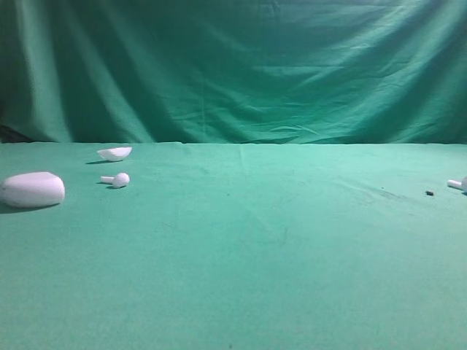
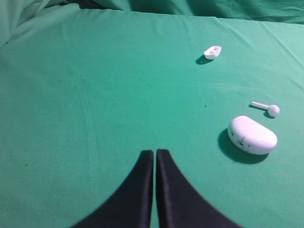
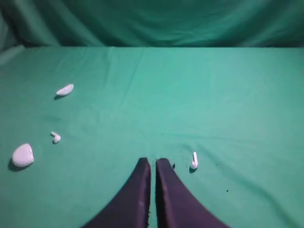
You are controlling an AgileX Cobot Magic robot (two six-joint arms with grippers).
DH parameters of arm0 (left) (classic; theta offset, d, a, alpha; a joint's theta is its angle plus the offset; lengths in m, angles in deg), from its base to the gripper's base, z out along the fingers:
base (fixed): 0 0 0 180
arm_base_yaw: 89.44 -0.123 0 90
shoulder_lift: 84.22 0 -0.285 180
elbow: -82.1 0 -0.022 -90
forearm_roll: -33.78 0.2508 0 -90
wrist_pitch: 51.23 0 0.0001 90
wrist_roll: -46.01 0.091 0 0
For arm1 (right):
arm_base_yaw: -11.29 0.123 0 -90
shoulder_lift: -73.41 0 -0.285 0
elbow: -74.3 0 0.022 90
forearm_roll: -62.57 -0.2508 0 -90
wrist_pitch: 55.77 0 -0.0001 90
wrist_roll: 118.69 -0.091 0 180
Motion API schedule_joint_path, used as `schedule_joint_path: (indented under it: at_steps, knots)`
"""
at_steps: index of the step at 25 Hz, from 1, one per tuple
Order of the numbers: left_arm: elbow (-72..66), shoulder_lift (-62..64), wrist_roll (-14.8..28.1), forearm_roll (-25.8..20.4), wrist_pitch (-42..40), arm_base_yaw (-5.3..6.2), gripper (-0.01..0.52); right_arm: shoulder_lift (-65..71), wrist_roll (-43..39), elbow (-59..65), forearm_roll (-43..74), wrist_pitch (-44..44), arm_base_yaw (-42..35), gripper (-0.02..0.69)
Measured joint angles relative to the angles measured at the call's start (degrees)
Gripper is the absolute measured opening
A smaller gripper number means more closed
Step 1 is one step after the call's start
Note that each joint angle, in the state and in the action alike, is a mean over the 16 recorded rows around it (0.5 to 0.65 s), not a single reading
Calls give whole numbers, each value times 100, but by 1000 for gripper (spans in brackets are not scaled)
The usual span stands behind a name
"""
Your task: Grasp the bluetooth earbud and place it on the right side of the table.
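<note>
One small white bluetooth earbud (image 1: 458,184) lies on the green table (image 1: 241,248) at the far right edge of the exterior view. In the right wrist view this earbud (image 3: 194,160) rests on the cloth just right of my right gripper (image 3: 153,161), which is shut with nothing between its fingers. A second, matching earbud (image 1: 117,179) lies at the left, also seen from the left wrist (image 2: 268,109) and the right wrist (image 3: 55,137). My left gripper (image 2: 155,152) is shut and empty above bare cloth. Neither gripper shows in the exterior view.
A large white oval case (image 1: 33,189) sits at the far left, close to the left earbud. A shallow white shell (image 1: 114,153) lies behind them. A tiny dark speck (image 1: 430,193) lies near the right earbud. Green drape hangs along the back edge.
</note>
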Motion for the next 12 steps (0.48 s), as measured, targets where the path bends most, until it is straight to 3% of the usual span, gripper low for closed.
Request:
schedule_joint_path:
  at_steps: [12]
  knots:
    - [0, 0, 0, 0, 0, 0, 0, -1032, -90, 701, -46, -441, 0, 5]
